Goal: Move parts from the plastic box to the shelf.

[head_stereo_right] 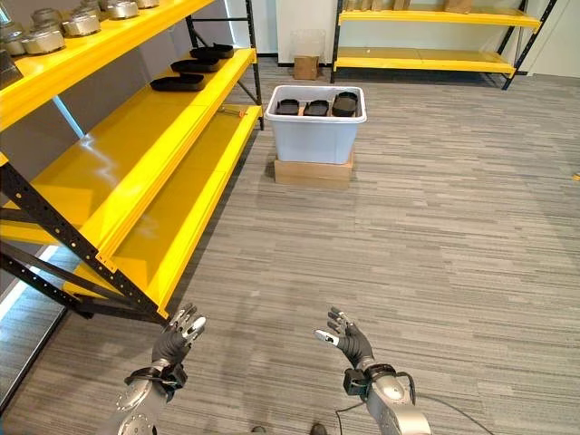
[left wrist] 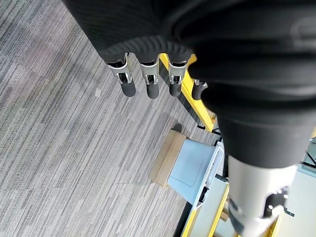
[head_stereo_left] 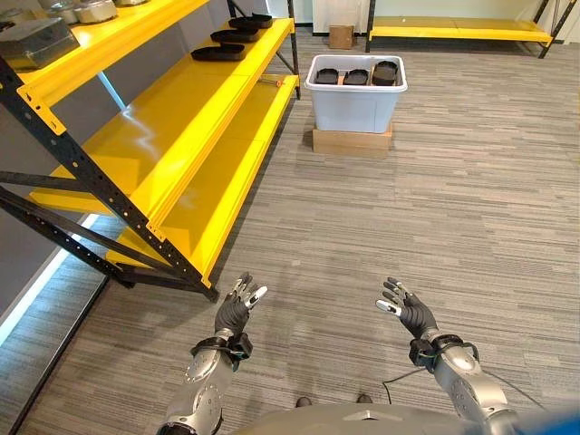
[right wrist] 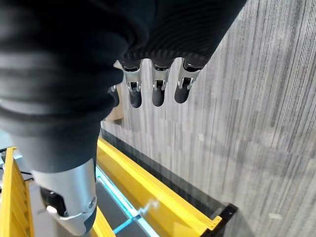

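at twelve o'clock on the grey striped carpet stands the plastic box (head_stereo_left: pixel 355 101), white and open-topped, perched on a flat cardboard box (head_stereo_left: pixel 352 140). three dark parts (head_stereo_left: pixel 356 76) lie side by side inside it, along the far wall, each a black shallow shape (their exact form is hard to make out from here, possibly trays or moulded pieces). from nine o'clock round to eleven o'clock runs the shelf (head_stereo_left: pixel 186 136), yellow decks on a black perforated frame, and on its middle deck at about eleven o'clock more black parts (head_stereo_left: pixel 218 53) lie in a row, well apart from the box. on the top deck at ten o'clock sit some metal pieces (head_stereo_right: pixel 62 25), round and silver. a small cardboard carton (head_stereo_right: pixel 306 67) rests on the floor past the box, near a second yellow shelf (head_stereo_right: pixel 424 60) at one o'clock.

low at seven o'clock the left hand (head_stereo_left: pixel 237 308) is raised over the carpet, fingers straight and a little spread, holding nothing. at five o'clock the right hand (head_stereo_left: pixel 408 311) mirrors it, fingers relaxed and extended, thumb out to the side, nothing in its grasp. both hands are well apart from the box and from the shelf.
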Controlling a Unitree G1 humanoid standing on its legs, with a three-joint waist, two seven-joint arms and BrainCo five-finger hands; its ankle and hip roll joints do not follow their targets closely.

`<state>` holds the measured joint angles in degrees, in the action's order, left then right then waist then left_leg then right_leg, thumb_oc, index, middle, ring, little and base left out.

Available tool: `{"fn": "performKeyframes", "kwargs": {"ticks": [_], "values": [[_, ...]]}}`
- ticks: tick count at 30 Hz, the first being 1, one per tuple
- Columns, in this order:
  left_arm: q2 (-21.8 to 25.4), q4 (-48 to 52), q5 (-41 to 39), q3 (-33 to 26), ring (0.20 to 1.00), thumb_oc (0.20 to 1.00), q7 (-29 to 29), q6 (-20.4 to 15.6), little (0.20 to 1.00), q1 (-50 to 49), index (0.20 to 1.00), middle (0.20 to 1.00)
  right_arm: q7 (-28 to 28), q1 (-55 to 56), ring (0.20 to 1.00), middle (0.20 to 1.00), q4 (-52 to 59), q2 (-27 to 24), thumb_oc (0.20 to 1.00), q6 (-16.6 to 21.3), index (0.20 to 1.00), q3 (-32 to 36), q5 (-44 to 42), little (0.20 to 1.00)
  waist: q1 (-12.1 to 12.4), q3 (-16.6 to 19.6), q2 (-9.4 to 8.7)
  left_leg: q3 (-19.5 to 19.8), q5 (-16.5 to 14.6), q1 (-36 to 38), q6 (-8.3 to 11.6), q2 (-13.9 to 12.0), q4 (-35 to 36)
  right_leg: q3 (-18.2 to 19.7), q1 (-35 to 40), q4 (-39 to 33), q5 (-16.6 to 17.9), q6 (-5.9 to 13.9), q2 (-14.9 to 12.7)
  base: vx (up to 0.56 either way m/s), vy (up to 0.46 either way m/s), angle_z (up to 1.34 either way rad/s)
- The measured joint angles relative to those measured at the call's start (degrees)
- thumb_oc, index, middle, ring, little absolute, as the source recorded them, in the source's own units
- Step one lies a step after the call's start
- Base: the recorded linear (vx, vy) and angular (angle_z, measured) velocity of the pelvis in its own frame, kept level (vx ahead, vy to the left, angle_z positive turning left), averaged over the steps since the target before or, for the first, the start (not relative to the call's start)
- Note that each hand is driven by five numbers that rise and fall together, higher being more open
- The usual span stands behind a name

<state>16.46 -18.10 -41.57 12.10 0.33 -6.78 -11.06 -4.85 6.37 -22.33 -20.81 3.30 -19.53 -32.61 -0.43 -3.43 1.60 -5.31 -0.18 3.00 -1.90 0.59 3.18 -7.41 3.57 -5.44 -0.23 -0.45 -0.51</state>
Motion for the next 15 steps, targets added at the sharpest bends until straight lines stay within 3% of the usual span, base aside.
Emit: {"fn": "performKeyframes", "kwargs": {"ticks": [1, 4, 6, 8, 9, 11, 13, 14, 15], "values": [[-0.04, 0.0, -0.11, 0.01, 1.0, 1.0, -0.01, 0.01, 1.0, -0.12, 1.0, 1.0, -0.04, 0.0, 1.0, 1.0, -0.02, -0.3, 1.0, 0.0, 1.0, -0.08, 0.0, 1.0, 0.1, -0.16, -0.13, 0.15, -0.07, -0.31, 0.21, -0.24, -0.55, 0.0, 0.15, 0.14, -0.01, -0.04, 0.34, -0.01, -0.231, 0.11], [0.0, 0.13, -2.49, -1.14, 1.0, 1.0, -0.01, -0.01, 1.0, 0.44, 1.0, 1.0, -0.15, 0.08, 1.0, 1.0, 0.02, -0.22, 1.0, 0.02, 1.0, -0.4, 0.0, 1.0, 1.26, -2.36, -3.93, 3.96, -1.16, -4.93, 1.81, 0.37, -10.94, 0.47, 0.7, 0.03, -0.03, -1.92, -0.6, -0.02, -0.188, 0.0], [0.13, 0.09, -2.86, -1.45, 1.0, 1.0, -0.02, -0.05, 1.0, 1.25, 1.0, 1.0, -0.16, 0.12, 1.0, 1.0, 0.15, -0.4, 1.0, 0.2, 1.0, 0.05, -0.05, 1.0, 1.45, -4.18, -5.65, 6.1, -1.2, -10.97, 2.82, 0.84, -22.58, 0.29, -0.18, 1.57, -0.81, -3.11, -0.78, -0.08, -0.219, 0.13], [0.2, 0.14, -2.86, -1.31, 1.0, 1.0, -0.06, -0.09, 1.0, 2.03, 1.0, 1.0, -0.11, 0.25, 1.0, 1.0, -0.05, -0.58, 1.0, 0.23, 1.0, 0.37, -0.14, 1.0, 2.21, -5.27, -6.49, 7.69, 0.62, -17.05, 4.53, 1.03, -32.1, 0.05, -0.97, 3.05, -1.26, -4.03, -0.64, 0.04, -0.064, 0.12], [0.2, 0.16, -2.86, -1.21, 1.0, 1.0, -0.05, -0.09, 1.0, 2.29, 1.0, 1.0, 0.01, 0.28, 1.0, 1.0, -0.07, -0.62, 1.0, 0.18, 1.0, 0.47, -0.3, 1.0, 2.14, -6.0, -6.88, 8.33, 1.32, -19.21, 4.44, 1.03, -35.59, -0.74, -0.95, 3.01, -1.18, -4.18, -0.63, 0.28, 0.04, 0.12], [0.21, 0.11, -2.86, -0.95, 1.0, 1.0, -0.07, 0.15, 1.0, 2.34, 1.0, 1.0, 0.09, 0.3, 1.0, 1.0, -0.08, -0.53, 1.0, 0.14, 1.0, 0.54, -0.35, 1.0, 1.89, -6.44, -6.73, 8.63, 0.43, -21.84, 3.93, -0.73, -33.48, -1.99, -0.99, 2.54, -1.53, -4.79, 0.11, 0.27, 0.072, 0.23], [-0.22, 0.0, -2.84, -0.12, 1.0, 1.0, -0.23, 0.13, 1.0, 3.18, 1.0, 1.0, 0.49, -0.54, 1.0, 1.0, -0.1, -0.88, 1.0, 0.25, 1.0, 1.13, -0.36, 1.0, 1.7, -7.09, -5.98, 9.05, 1.84, -20.02, 5.01, -1.84, -13.75, -1.69, -1.24, 2.31, -1.41, -5.0, 0.36, 0.26, 0.085, 0.16], [-0.27, -0.25, -2.8, 0.19, 1.0, 1.0, -0.24, 0.18, 1.0, 3.2, 1.0, 1.0, 0.6, -1.45, 1.0, 1.0, -1.39, -0.88, 1.0, 0.39, 1.0, 1.14, -0.36, 1.0, 1.81, -6.98, -5.06, 8.13, 3.33, -19.7, 6.57, -3.12, -7.73, -1.7, -0.75, 1.61, -1.4, -4.97, 0.96, 0.3, 0.103, 0.02], [-0.39, -0.17, -2.8, 0.25, 1.0, 1.0, -0.22, 0.27, 1.0, 3.26, 1.0, 1.0, 0.7, -1.8, 1.0, 1.0, -1.8, -0.98, 1.0, 0.36, 1.0, 1.14, -0.36, 1.0, 1.98, -6.91, -4.38, 7.65, 4.03, -19.77, 6.76, -3.59, -4.81, -1.5, -0.44, 1.1, -1.39, -4.97, 1.33, 0.49, 0.216, -0.13]]}}
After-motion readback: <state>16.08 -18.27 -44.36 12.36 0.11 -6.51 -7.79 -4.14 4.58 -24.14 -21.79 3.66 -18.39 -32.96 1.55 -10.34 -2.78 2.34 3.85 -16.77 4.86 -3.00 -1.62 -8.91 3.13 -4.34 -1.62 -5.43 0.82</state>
